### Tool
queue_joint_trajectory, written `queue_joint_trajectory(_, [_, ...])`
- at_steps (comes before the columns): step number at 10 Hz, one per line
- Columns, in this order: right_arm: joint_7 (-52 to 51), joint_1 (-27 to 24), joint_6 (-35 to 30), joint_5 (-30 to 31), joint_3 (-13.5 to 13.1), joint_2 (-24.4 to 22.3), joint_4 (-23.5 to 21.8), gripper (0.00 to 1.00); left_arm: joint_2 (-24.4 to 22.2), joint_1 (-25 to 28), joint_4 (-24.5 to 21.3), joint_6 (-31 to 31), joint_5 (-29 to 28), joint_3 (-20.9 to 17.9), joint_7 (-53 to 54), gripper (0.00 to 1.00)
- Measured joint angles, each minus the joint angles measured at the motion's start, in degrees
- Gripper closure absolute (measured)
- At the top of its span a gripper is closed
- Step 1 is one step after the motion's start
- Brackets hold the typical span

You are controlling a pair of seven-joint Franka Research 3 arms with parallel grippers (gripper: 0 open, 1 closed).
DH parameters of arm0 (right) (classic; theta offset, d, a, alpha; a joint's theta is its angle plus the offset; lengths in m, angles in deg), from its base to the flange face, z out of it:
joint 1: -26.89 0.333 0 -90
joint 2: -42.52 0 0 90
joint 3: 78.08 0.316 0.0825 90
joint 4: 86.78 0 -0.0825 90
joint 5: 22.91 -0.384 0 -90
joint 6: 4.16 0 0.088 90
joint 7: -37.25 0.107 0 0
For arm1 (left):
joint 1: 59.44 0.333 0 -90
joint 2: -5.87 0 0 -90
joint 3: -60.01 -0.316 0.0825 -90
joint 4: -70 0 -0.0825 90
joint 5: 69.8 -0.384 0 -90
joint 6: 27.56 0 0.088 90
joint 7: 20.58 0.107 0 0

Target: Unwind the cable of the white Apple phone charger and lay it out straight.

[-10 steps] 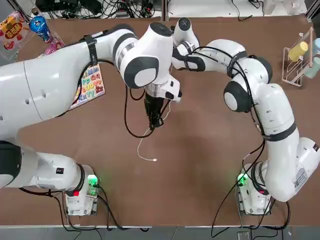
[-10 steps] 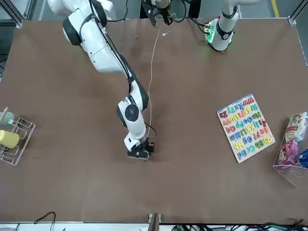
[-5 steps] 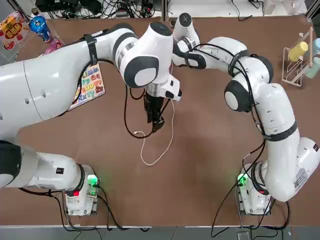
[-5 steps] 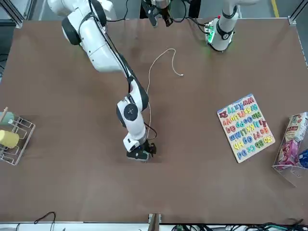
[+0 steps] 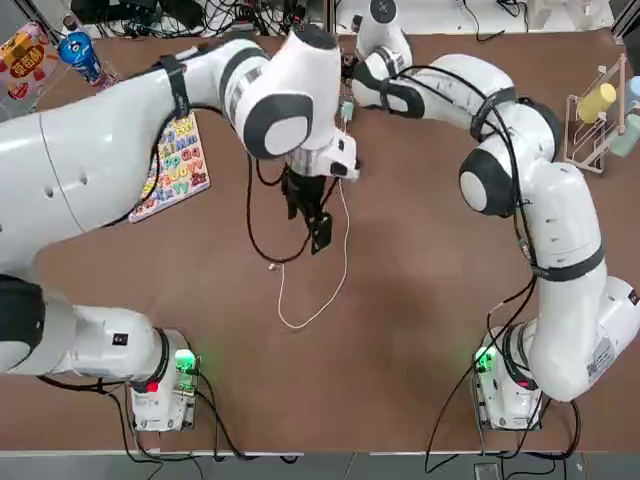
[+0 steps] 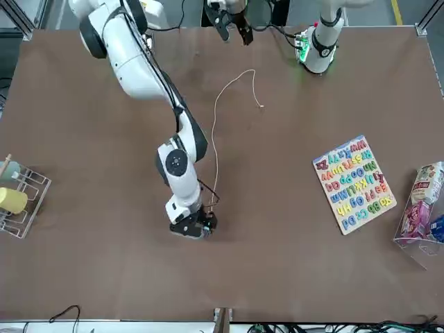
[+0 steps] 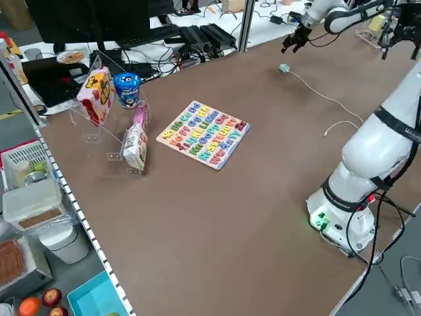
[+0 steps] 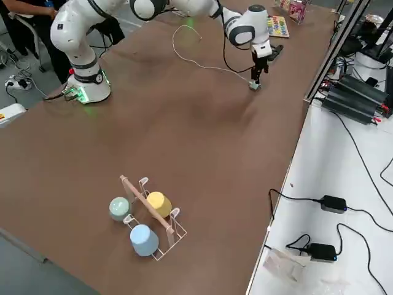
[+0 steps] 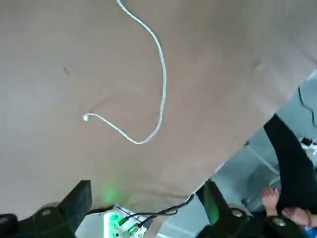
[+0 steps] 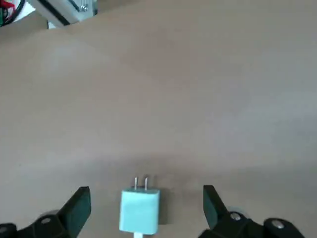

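In the top view, the cable (image 5: 345,258) curved across the middle of the table (image 5: 420,330) in a hook, joined to the charger (image 5: 346,108) near the far edge. The right gripper (image 5: 349,70) was near the charger; the left gripper (image 5: 319,232) hung over the table beside the cable. At the right edge stood a wire rack (image 5: 588,158) with a yellow cup (image 5: 597,103), a green cup (image 5: 627,137) and a blue cup (image 5: 633,92).

In the front view, the cable ran from the right gripper's area towards the robot and bent at its free end. A clear bin (image 6: 420,251) carried snack bags (image 6: 416,220) and a blue tub (image 6: 437,228), near the letter board (image 6: 354,184).

In the left side view, the charger lay on the table below the right gripper. Off the table, a white basket (image 7: 13,160) held jars (image 7: 36,172), while a blue box (image 7: 99,296) stood near some fruit (image 7: 51,297).

In the right side view, the charger sat just beside the right gripper, and the rack held its three cups.

In the left wrist view, the left gripper's fingers stood wide, with nothing between them.

In the right wrist view, the right gripper's fingers were wide too, the charger lying free between them in view, prongs out.
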Motion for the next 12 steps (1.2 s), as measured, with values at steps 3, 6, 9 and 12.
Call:
queue_joint_trajectory(3, [-11.05,-1.93,-7.0,0.07,-0.12,-1.32,0.19,0.0,-0.07,4.44,4.07,-1.61,-5.73,-0.9,-2.01,0.0])
queue_joint_trajectory(6, [-22.55,-4.15,-8.84,0.1,-0.27,-1.52,0.2,0.0,-0.11,14.49,5.97,-1.64,-6.76,-1.31,-2.11,0.0])
queue_joint_trajectory(9, [-33.9,-8.55,-15.12,0.12,-0.47,-2.75,0.51,0.0,0.03,26.57,9.06,-1.71,-7.33,-1.71,-1.75,0.0])
queue_joint_trajectory(12, [-39.76,-13.54,-23.58,0.12,-0.41,-7.99,1.16,0.0,0.55,36.43,10.39,-1.98,-7.62,-2.01,-0.86,0.0])
